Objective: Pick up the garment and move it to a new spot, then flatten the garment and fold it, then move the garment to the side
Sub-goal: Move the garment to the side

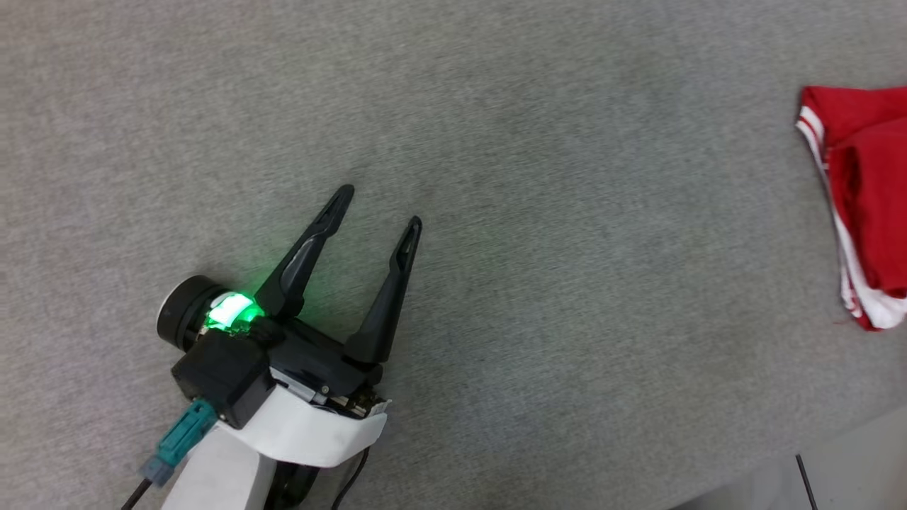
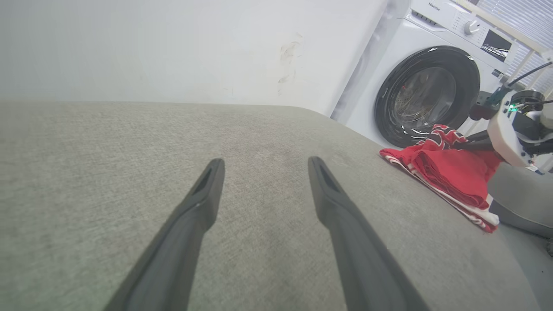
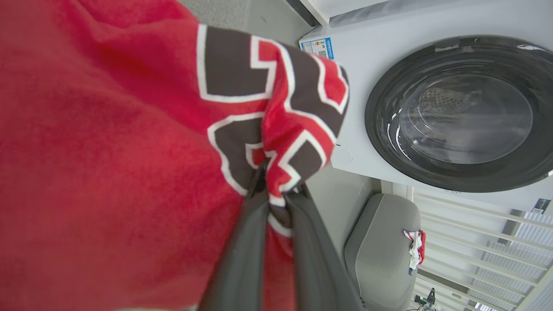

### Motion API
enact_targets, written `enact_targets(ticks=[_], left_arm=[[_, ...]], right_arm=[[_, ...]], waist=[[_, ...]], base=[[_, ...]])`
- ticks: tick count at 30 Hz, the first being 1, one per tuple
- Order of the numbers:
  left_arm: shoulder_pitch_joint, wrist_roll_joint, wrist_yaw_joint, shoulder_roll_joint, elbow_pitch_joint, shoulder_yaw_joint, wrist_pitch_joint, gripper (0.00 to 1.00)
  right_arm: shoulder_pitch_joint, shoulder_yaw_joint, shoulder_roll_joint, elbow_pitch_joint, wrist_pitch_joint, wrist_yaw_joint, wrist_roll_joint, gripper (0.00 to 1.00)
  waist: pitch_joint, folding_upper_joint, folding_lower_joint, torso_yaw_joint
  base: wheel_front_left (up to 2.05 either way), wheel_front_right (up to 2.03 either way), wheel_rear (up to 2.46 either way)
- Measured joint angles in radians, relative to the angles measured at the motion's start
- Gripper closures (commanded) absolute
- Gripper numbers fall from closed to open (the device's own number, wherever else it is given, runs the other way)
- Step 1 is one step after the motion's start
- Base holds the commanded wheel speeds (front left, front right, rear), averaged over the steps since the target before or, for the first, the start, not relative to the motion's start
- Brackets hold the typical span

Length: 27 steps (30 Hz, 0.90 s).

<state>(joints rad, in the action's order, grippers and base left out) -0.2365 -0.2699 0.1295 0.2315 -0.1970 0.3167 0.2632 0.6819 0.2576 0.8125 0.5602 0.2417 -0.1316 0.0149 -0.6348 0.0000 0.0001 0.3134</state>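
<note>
The garment (image 1: 868, 205), red with white striped trim, lies bunched at the right edge of the grey cushioned surface (image 1: 496, 142). In the left wrist view the garment (image 2: 449, 172) sits at the far right with the right arm behind it. My right gripper (image 3: 278, 192) is shut on a fold of the garment (image 3: 108, 151) bearing black, white-outlined letters. My left gripper (image 1: 382, 205) stands open over bare grey fabric, far left of the garment, with nothing between its fingers. In its own view the left gripper (image 2: 263, 166) points across the surface.
A white washing machine (image 2: 432, 86) with a dark round door stands beyond the surface's far right corner. A white wall (image 2: 173, 43) backs the surface. A grey seat (image 3: 380, 250) with a small cloth on it sits beside the machine.
</note>
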Motion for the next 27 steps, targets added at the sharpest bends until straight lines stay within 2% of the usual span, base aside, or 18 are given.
enact_targets(ticks=[4,5,6,12,16,21,27], left_arm=[[-0.007,0.000,0.002,-0.004,0.000,-0.004,0.000,0.00],[-0.008,0.000,0.002,-0.006,0.000,-0.007,0.000,0.00],[-0.008,0.000,0.002,-0.008,0.001,-0.008,0.000,0.00],[-0.003,-0.010,0.001,-0.034,0.011,-0.037,0.000,0.00],[0.023,-0.010,0.001,-0.060,0.017,-0.067,0.000,0.00],[0.075,-0.014,0.001,-0.107,0.019,-0.160,0.000,0.00],[0.133,0.004,0.001,-0.121,0.034,-0.259,0.000,0.00]], right_arm=[[0.016,-0.040,-0.018,0.059,-0.031,0.000,-0.029,1.00],[0.019,-0.050,-0.021,0.070,-0.032,0.000,-0.033,0.82],[0.021,-0.054,-0.024,0.080,-0.040,0.000,-0.039,0.00],[0.039,-0.084,-0.032,0.097,-0.068,0.000,-0.081,0.00],[0.048,-0.120,-0.063,0.091,-0.096,0.000,-0.084,0.00],[0.043,-0.164,-0.136,0.020,-0.169,0.000,-0.048,0.00],[-0.030,-0.221,-0.244,-0.146,-0.259,0.001,0.015,0.00]], waist=[[-0.010,0.0001,0.0000,-0.025],[-0.009,0.0000,0.0001,-0.029],[-0.007,0.0000,0.0000,-0.033],[0.038,0.0000,0.0000,-0.050],[0.096,0.0000,0.0000,-0.061],[0.189,0.0001,-0.0001,-0.079],[0.305,0.0000,-0.0002,-0.110]], base=[[0.00,0.00,0.00],[0.00,0.00,0.00],[0.00,0.00,0.00],[0.00,0.00,0.00],[0.00,0.00,0.00],[0.00,0.00,0.00],[0.00,0.00,0.00]])
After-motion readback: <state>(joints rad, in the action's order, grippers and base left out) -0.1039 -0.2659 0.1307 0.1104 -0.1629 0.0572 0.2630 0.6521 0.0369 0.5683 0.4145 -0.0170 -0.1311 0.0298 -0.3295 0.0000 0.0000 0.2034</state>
